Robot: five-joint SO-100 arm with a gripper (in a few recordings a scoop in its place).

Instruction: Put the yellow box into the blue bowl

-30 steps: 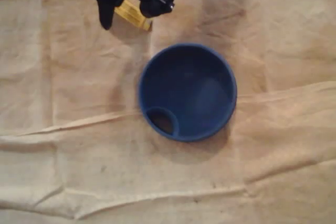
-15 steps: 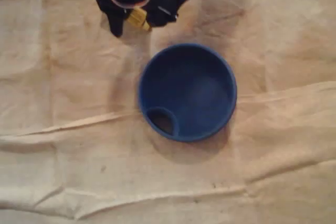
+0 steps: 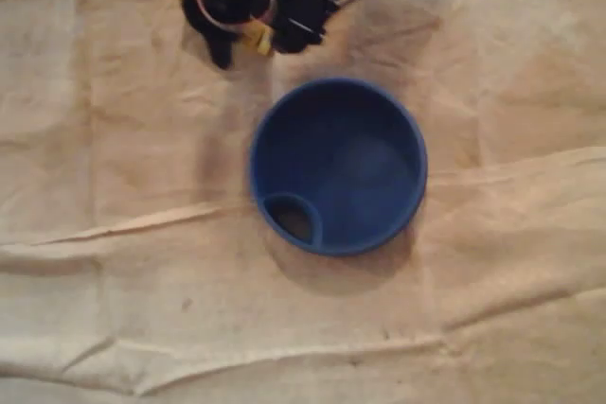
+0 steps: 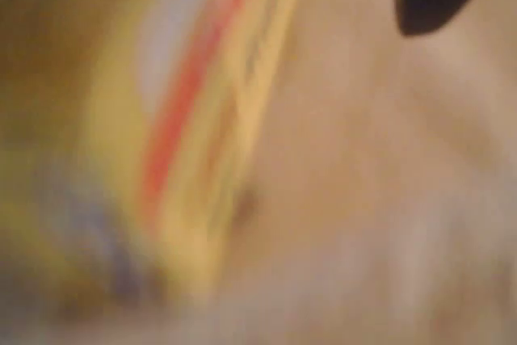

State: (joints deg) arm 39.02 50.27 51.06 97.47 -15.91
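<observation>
The fingers (image 3: 248, 46) are open around the yellow box (image 3: 256, 39), not yet pinching it between them; the blue bowl (image 3: 338, 166) sits just right of them and nearer, not touching the box.

yellow box (image 3: 254, 39): yellow with a red stripe, mostly hidden, outside blue bowl (image 3: 422, 173), near its upper-left rim | blue bowl: round, upright

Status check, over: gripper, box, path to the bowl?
Gripper jaws open around yellow box. Box beyond blue bowl upper-left rim, overhead view. Only cloth between.
</observation>
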